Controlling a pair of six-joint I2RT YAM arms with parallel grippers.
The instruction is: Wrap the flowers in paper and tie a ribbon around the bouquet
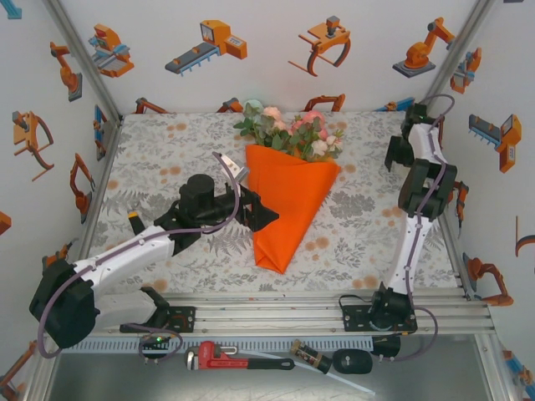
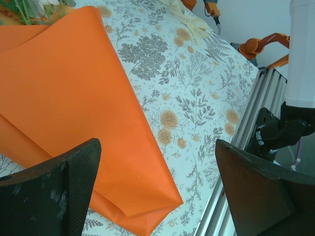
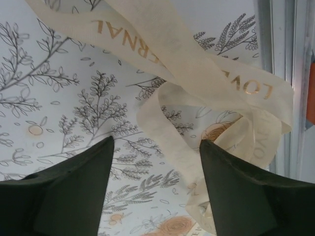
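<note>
**Ribbon pickup: bouquet wrapped, ribbon not yet tied.**
The bouquet lies mid-table, blooms toward the far wall. The left gripper is spread wide high above the cone's left middle part and holds nothing. The right gripper hangs over the ribbon, looped on the tablecloth, jaws parted and not pinching. The ribbon looks light, limp and slippery, so take one flat strand, not the tangle.
</note>
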